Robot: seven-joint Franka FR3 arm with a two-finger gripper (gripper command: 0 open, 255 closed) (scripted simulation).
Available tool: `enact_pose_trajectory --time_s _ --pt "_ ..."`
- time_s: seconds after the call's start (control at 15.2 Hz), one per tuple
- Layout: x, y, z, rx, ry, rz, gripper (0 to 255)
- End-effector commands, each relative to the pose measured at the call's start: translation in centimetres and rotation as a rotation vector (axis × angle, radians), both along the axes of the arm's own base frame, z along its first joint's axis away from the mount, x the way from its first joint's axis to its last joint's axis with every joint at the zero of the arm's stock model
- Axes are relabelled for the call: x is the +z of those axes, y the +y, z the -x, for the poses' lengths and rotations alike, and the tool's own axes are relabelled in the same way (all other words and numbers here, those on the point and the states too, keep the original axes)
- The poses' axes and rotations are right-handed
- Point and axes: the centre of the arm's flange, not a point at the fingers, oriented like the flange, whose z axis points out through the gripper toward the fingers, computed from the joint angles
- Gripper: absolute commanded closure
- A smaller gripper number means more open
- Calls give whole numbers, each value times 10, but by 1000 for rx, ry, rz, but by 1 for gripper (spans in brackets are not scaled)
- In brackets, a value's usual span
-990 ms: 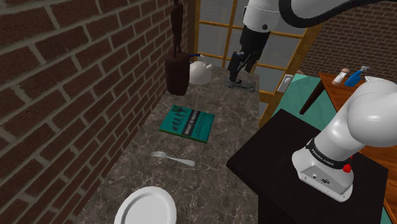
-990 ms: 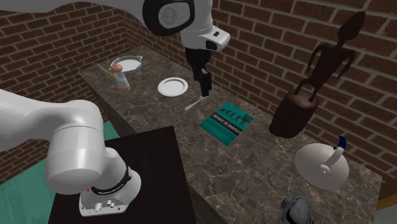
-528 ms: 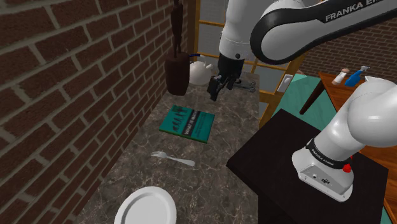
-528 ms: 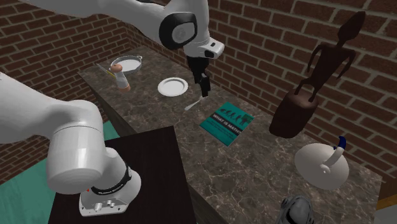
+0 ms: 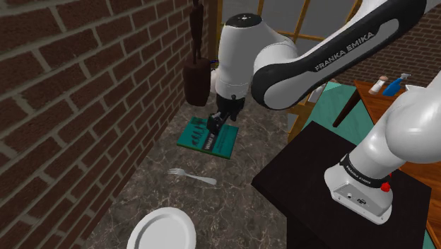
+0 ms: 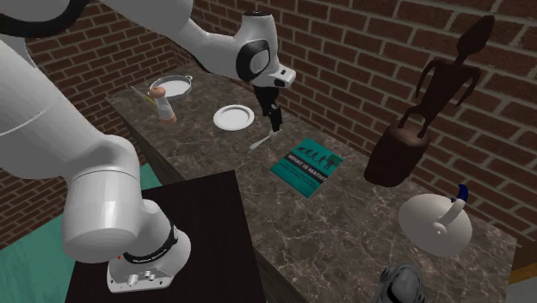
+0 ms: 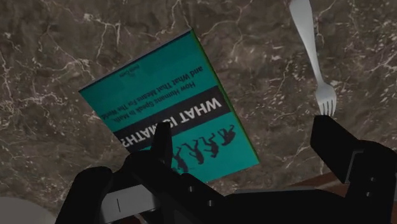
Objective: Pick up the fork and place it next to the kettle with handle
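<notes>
- One slim silver fork (image 5: 192,177) lies on the dark marbled counter (image 5: 247,170), between one teal book (image 5: 226,144) titled "WHAT IS MATH?" and one round white plate (image 5: 164,230).
- One black two-finger gripper (image 5: 212,131) hovers over the book, fingers apart and empty.

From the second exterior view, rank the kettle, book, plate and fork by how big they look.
1. kettle and book: about alike, so not ranked; the kettle sits nearer the camera.
2. plate, clearly smaller, but farther off.
3. fork, smallest.
</notes>
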Motion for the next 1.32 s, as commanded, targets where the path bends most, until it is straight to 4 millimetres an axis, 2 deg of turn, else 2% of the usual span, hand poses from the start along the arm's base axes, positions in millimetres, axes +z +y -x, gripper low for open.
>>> enact_pose_trajectory --time_s 0.0,0.99,1.06,1.25 --pt "-20 19 -6 8 -4 4 0" --pt "-163 158 -36 78 -25 44 0" --pt "-170 165 -38 81 -26 46 0" --pt "-186 164 -40 81 -26 46 0"
